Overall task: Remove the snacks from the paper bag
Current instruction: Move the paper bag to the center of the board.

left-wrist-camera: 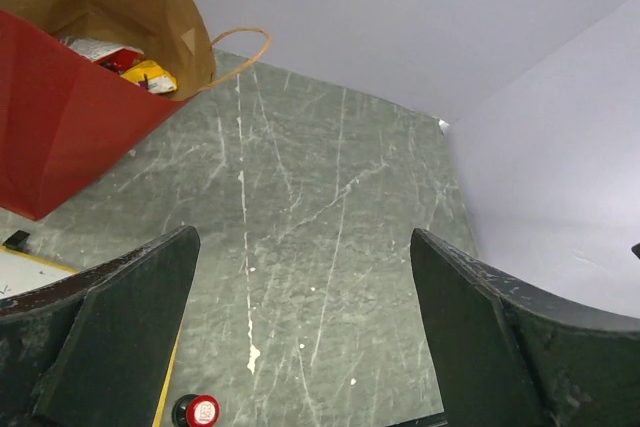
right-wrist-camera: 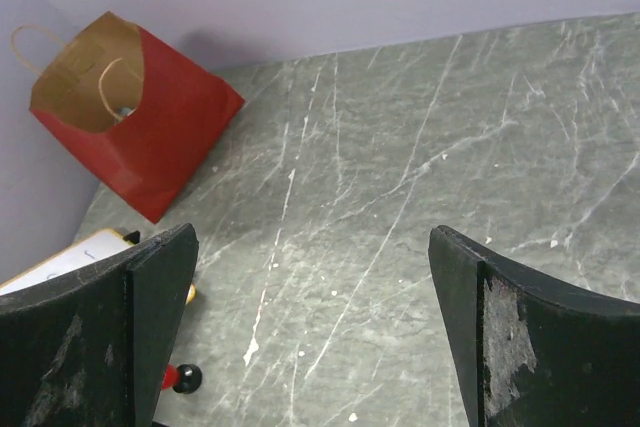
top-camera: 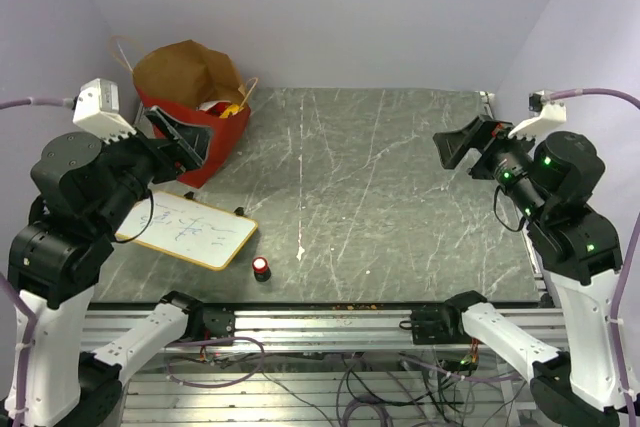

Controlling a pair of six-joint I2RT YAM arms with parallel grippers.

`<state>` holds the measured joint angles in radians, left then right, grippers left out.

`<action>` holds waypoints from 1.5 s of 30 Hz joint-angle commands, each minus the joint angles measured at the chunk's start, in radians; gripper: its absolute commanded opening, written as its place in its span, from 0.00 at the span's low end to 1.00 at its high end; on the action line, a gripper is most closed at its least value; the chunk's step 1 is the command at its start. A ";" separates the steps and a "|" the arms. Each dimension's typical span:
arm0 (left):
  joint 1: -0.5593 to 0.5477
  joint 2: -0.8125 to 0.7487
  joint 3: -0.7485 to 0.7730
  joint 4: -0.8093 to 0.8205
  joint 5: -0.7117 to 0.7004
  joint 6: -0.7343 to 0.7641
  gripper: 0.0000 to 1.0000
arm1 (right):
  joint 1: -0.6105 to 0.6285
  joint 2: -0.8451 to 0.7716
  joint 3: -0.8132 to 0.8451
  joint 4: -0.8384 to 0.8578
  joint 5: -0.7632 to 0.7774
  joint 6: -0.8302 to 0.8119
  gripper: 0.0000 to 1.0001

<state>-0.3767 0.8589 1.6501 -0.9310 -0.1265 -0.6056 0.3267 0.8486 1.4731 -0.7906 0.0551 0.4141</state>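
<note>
status: nothing has been taken out, as judged from the counter; no packet is seen lying on it.
paper bag [top-camera: 222, 142]: stood at the far-left corner of the counter [top-camera: 380, 197], mouth up and open, with the kraft lining and string handles showing. It is leaned slightly, so the mouth is visible from above and from the left wrist view.
snacks [top-camera: 226, 107]: all are seen inside the bag, low behind the red wall. Yellow, red and white wrappers can be made out [left-wrist-camera: 140, 72]; a count cannot be made.
left jaws: spread wide, nothing held. They are held high above the counter, short of the bag. This arm is probably picked for the job, since the bag sits on its side.
right jaws: spread wide, nothing held. They are raised over the right edge, well apart from the bag and aimed across at it; probably kept back so the reach-in stays clear.
next (judgement): the left jaws are to be moved over the rim and dropped into the mouth, since the wall blocks any side approach.
risk: the light bag could be pushed over or slid by a rim contact.
clutter: the whiteboard [top-camera: 190, 230] and the red-topped knob [top-camera: 261, 268] lie near the front-left edge, clear of the bag but under the left arm's swing.
</note>
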 commanded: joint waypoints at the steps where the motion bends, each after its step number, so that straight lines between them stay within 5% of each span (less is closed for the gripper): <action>1: 0.001 0.043 -0.001 0.041 -0.051 0.016 0.97 | -0.005 0.034 -0.006 0.010 0.044 -0.002 1.00; 20: 0.004 0.348 0.047 0.184 -0.146 0.098 0.95 | -0.021 0.214 -0.001 -0.012 0.124 -0.031 1.00; 29: 0.008 0.568 0.188 0.263 -0.151 0.204 0.95 | -0.027 0.258 0.017 -0.043 0.086 -0.061 1.00; 35: 0.020 0.748 0.339 0.230 -0.133 0.270 0.95 | -0.028 0.312 0.110 -0.127 -0.077 -0.100 1.00; 41: 0.024 0.917 0.462 0.180 -0.157 0.337 0.98 | -0.030 0.245 0.103 -0.090 -0.016 -0.101 1.00; 45: 0.025 1.017 0.530 0.121 -0.148 0.363 0.83 | -0.030 0.207 0.112 -0.077 0.036 -0.126 1.00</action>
<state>-0.3603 1.8122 2.1109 -0.7498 -0.2661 -0.2970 0.3023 1.1038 1.5543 -0.8879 0.0406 0.3248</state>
